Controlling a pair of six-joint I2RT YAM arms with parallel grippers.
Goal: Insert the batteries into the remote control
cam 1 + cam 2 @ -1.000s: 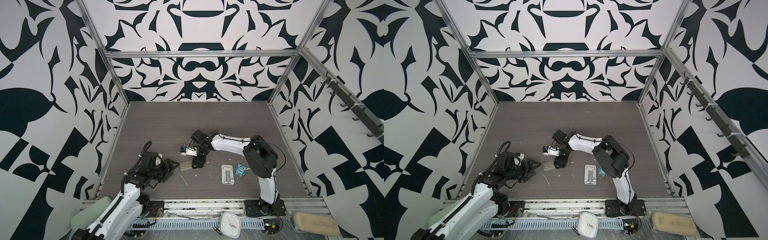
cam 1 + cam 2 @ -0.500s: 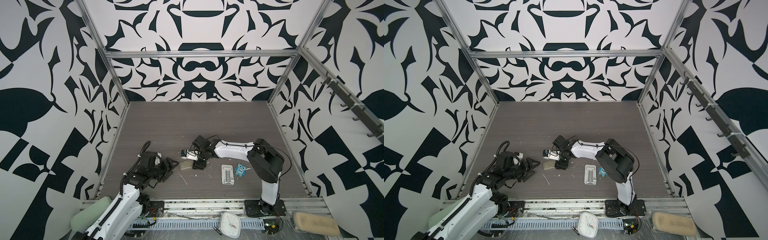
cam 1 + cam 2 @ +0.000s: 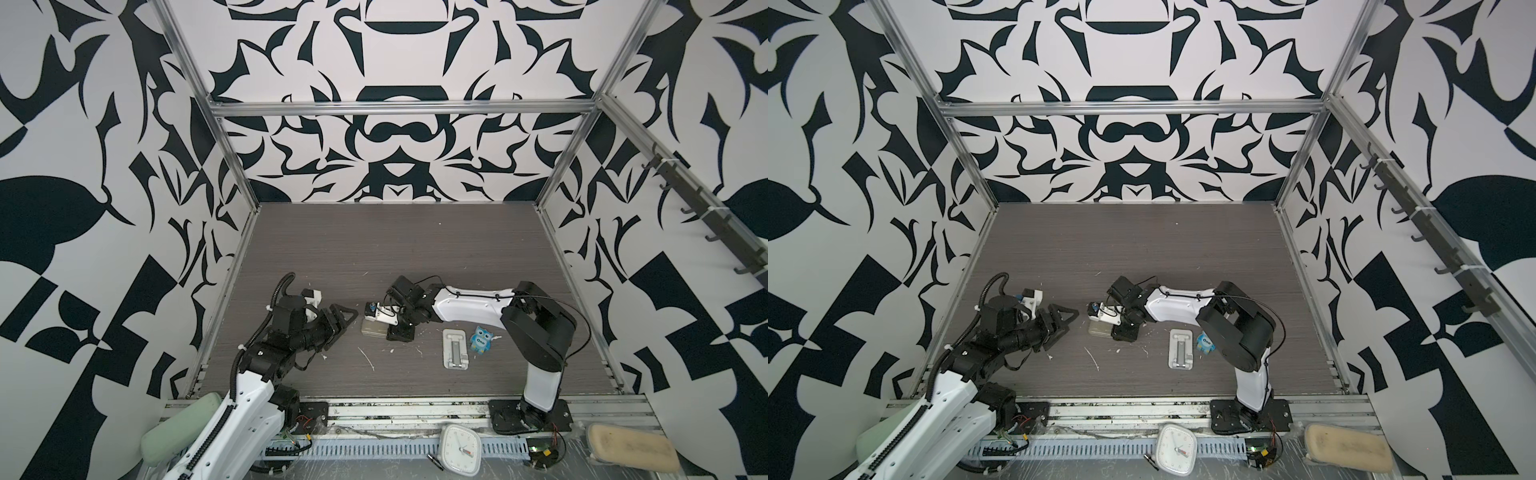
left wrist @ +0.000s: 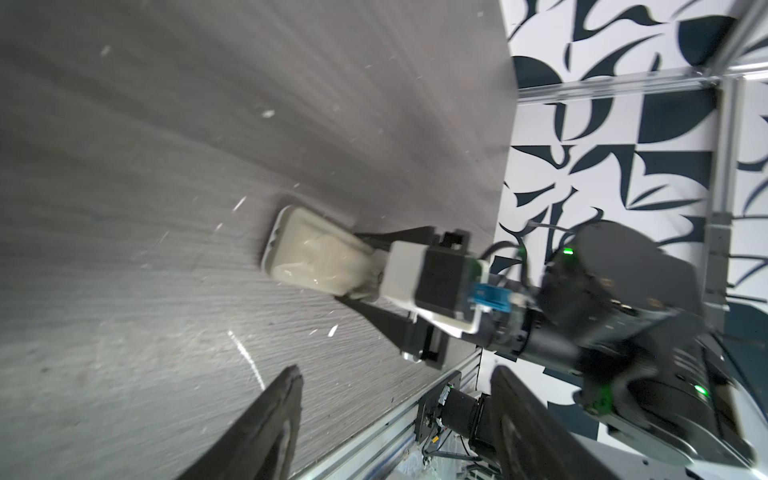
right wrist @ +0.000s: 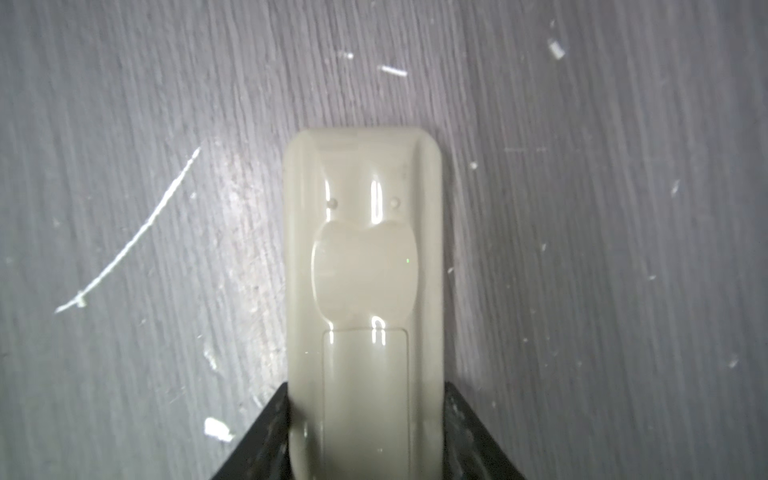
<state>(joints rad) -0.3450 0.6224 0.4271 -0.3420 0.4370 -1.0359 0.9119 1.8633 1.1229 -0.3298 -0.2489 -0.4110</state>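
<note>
Remote control: You have the remote control [image 5: 365, 266] lying flat on the surface [image 3: 395, 249], beige back up, near the middle and toward the front.
Right claw: Your right claw [image 5: 365, 390] is pinching one end of it. The wrist view shows a finger pressed to each long edge.
Left claw: Your left claw [image 4: 395, 374] is spread and empty, off to the side and pointing at the remote control without touching it.
Batteries: You cannot pick them out in any view.
Back panel: You can see a rectangular panel outline running under the right claw. It looks to be in place, so the bay is probably not open yet.
Handling: Expect a light, stiff shell. The gloss and rounded corners suggest it will slide or twist under a loose pinch.
Where to hold: Take it across the straight long edges, not the curved corners. Keep the fingers off the panel so it can come free.
Risk: With only one end held, pushing on the panel may swing the far end round.
Nearby: The slotted stand [image 3: 456, 349] sits well apart.
</note>
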